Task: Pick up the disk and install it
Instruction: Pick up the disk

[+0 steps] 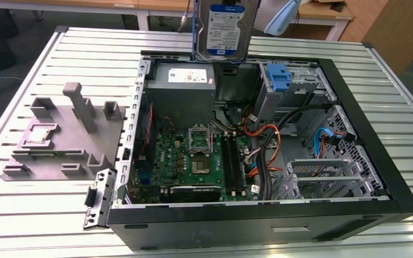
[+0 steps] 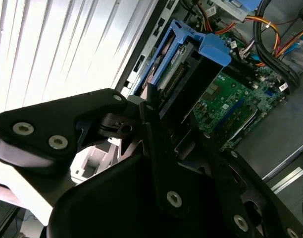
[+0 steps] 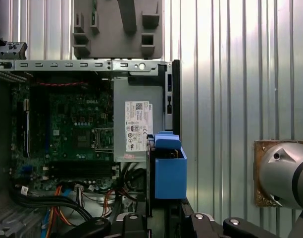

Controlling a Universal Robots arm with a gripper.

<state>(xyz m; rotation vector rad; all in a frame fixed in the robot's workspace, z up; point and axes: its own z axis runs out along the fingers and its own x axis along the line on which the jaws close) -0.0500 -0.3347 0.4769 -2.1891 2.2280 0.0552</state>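
Observation:
The disk (image 1: 225, 29) hangs upright in the air above the back edge of the open computer case (image 1: 378, 161), its white-and-blue label facing the exterior view. In both wrist views my gripper (image 2: 159, 106) is shut on it. The disk's blue carrier (image 2: 191, 47) sticks out past the black fingers (image 2: 156, 144), with the motherboard (image 2: 228, 106) beyond. In the first wrist view the disk (image 3: 169, 168) sits just over the case wall beside the grey power supply box (image 3: 136, 126), with the gripper (image 3: 161, 218) behind it.
The case lies open on a slatted metal table (image 1: 41, 215). Inside are the motherboard (image 1: 192, 161), a bare blue bracket (image 1: 280, 75) in the drive bay, orange and black cables (image 1: 271, 156) and a metal cage (image 1: 321, 177). A grey fixture (image 1: 63, 134) stands at the exterior view's left.

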